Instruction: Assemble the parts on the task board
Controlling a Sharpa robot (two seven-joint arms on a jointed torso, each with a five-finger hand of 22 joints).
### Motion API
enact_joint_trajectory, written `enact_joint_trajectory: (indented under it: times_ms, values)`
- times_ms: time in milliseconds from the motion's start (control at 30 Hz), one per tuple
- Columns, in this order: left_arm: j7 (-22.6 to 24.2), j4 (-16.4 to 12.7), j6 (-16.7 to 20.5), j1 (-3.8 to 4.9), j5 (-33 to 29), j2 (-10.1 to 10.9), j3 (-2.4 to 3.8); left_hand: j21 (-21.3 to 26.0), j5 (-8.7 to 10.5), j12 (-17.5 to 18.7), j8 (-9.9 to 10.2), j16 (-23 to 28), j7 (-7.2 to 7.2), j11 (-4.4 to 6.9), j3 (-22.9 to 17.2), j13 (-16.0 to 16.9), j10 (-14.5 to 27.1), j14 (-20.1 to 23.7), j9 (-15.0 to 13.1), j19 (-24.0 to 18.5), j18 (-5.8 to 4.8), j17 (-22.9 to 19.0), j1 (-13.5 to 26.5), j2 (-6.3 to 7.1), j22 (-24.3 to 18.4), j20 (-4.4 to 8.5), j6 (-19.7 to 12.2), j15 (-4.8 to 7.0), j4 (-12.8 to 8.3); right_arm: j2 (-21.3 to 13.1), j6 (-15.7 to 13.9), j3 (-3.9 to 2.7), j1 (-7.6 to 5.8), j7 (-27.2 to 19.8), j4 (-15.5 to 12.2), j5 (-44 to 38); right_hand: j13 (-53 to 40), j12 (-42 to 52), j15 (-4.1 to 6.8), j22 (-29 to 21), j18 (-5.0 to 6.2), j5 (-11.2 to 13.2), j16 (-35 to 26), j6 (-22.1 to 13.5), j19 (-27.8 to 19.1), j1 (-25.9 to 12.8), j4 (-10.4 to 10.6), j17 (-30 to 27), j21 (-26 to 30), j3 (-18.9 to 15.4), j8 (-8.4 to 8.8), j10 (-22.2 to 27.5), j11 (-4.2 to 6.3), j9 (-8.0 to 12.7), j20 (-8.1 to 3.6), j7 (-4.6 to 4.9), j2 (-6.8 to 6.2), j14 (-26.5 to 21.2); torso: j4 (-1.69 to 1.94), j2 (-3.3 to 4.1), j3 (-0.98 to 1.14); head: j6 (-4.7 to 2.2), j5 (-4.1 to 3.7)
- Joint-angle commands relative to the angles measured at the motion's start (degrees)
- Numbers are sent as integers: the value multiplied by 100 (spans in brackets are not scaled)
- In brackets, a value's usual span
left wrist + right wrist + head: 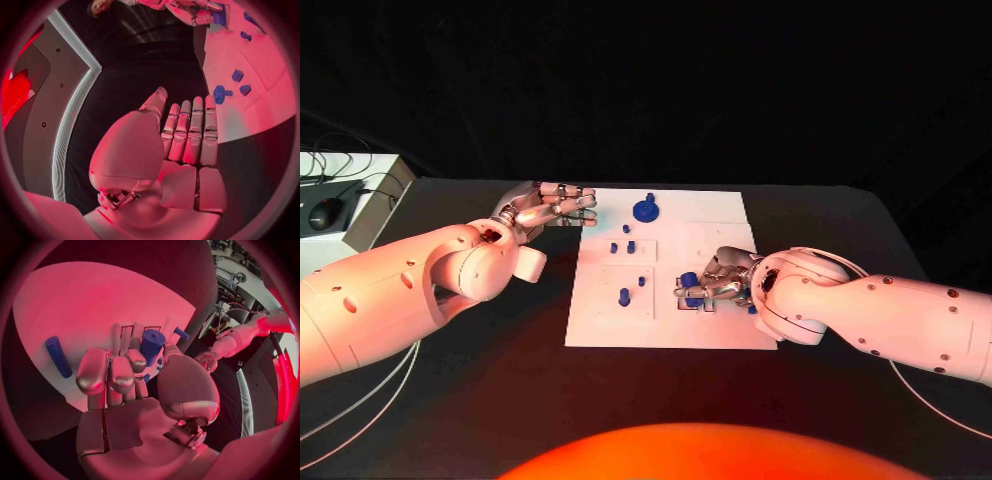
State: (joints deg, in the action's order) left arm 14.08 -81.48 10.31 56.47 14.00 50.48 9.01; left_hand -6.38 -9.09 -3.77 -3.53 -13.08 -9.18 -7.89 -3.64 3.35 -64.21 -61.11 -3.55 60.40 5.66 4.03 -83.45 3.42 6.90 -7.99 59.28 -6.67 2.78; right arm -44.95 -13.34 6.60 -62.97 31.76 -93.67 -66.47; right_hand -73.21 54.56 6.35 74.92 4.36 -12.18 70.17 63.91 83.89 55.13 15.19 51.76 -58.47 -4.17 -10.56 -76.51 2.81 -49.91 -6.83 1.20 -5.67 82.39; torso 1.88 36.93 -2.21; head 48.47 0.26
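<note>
While the black table [473, 400] spreads across the whole lower frame of my head view, the white task board [718, 225] lies at its centre, and my two hands sit at opposite edges of that board. My left hand [548, 207] hovers at the board's upper left corner; my left wrist view shows what the head view leaves unclear, its fingers [195, 131] straight, side by side and empty, held above the dark table just beside the board's edge [262, 105]. My right hand [711, 285] hangs over the lower right part of the board. From the head camera its fingers look bunched around blue pieces, and I cannot tell the hold from there; my right wrist view shows the fingers [119, 375] curled in against a blue cylinder [151, 344], which stands upright between them and the thumb, so I am holding that part. The large blue round part [646, 210] sits near the board's top edge, right of my left hand. A blue peg [625, 296] stands left of centre low on the board, and my right wrist view shows a long blue rod [57, 356] lying flat on the white surface, apart from my fingers. Small blue studs [630, 246] dot the board's middle.
</note>
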Motion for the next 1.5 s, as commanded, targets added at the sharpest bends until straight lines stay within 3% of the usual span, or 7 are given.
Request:
enact_joint_trajectory:
  times_ms: [33,433,1000,1133,1200,1333,1500]
  values:
    - [21,-12,-85,1,15,-3,5,28,-1,26,-8,0,0,2,39,7,45,33,-1,-43,-102,6,-28,-16,-10,-7,-4,-12,10,-5,-116,-2,9,-26,-24,-59,6,-23,-24,783,-54,42,-28,33,283,-66,52,6,-16,-1,15,29,-3,-6,-3,3,-18,22,-2,-2,-1,-4,1]
    - [9,-8,-80,1,18,-4,5,31,-3,26,-8,1,-8,0,49,8,48,37,-1,-43,-100,6,-23,-16,-13,-8,-10,-14,14,-33,-292,-3,22,-77,-117,-38,6,-17,-22,789,-57,74,-20,41,286,-114,105,21,-42,15,8,26,0,-9,-5,-1,-49,24,5,-2,0,-6,19]
    - [-5,-5,-81,1,25,-4,5,36,-2,27,-8,4,-9,-3,58,7,54,48,-1,-45,-100,5,-24,-18,-19,-13,-16,-18,18,-162,-468,-6,29,-175,-186,-44,5,-14,-21,794,-60,33,-18,44,287,-160,84,28,-76,-10,3,21,2,-11,-6,-4,53,24,2,-1,2,-32,17]
    - [1,-3,-81,0,27,-6,4,36,-2,27,-8,4,-9,-3,58,7,54,48,-1,-45,-100,5,-24,-18,-19,-13,-16,-18,18,-287,-679,-15,26,-445,-253,121,13,-30,-27,785,-56,-160,-46,35,277,-51,-97,-9,-41,-149,13,31,7,-1,-5,7,271,20,-3,-5,3,-48,5]
    - [8,-2,-79,0,27,-7,4,36,-2,27,-8,4,-9,-3,58,7,54,48,-1,-45,-100,5,-24,-18,-19,-13,-16,-18,18,-381,-773,-28,17,-587,-300,242,23,-46,-32,773,-52,-310,-88,17,268,19,-377,-67,26,-369,17,57,1,3,2,17,510,25,-10,-5,4,-58,3]
    - [27,1,-71,0,27,-12,4,37,-3,26,-9,0,-7,-1,60,8,51,44,-1,-43,-99,7,-26,-20,-20,-13,-13,-16,20,-626,-765,-58,-50,-826,-383,482,25,-35,-26,775,-52,-420,-77,16,271,86,-510,-57,18,-434,17,54,-6,7,0,8,567,20,-17,-6,7,-77,-1]
    - [39,11,-70,-1,27,-22,4,37,-3,26,-9,0,-7,-1,60,8,51,44,-1,-43,-99,7,-26,-20,-20,-13,-13,-16,20,-946,-422,-75,-170,-901,-423,713,8,0,-26,782,-55,-461,-55,21,273,132,-738,-37,-15,-520,20,43,-3,14,-1,9,705,20,-16,-9,10,-103,-32]
